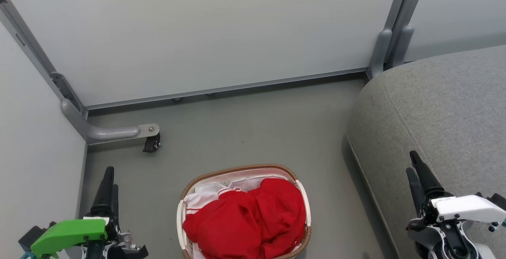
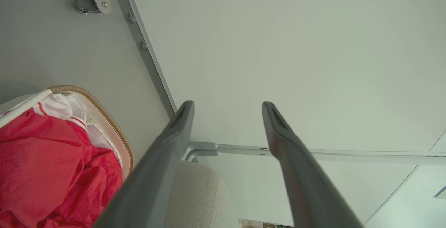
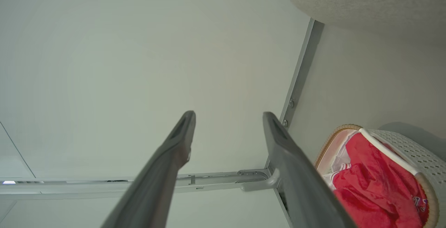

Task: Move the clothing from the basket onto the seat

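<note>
The clothing point(image 1: 253, 219) is a heap of bright red fabric with a white, red-striped part, filling the basket point(image 1: 237, 169), an oval white tub with a brown woven rim that stands on the floor at bottom centre. The large grey seat point(image 1: 442, 104) lies to its right. My left gripper point(image 1: 110, 178) hovers left of the basket, open and empty. Over the seat's near edge my right gripper point(image 1: 412, 162) is open and empty too. The left wrist view shows my left gripper point(image 2: 228, 104) with fingers spread, the clothing point(image 2: 41, 162) and the basket point(image 2: 104, 113). In the right wrist view my right gripper point(image 3: 229, 114) stands open beside the clothing point(image 3: 369, 182).
Pale partition walls close the space at the back and left. A grey partition foot with a black caster point(image 1: 151, 143) juts onto the floor at the left. A grey post point(image 1: 391, 41) stands at the seat's far corner. Bare grey floor point(image 1: 253, 132) lies beyond the basket.
</note>
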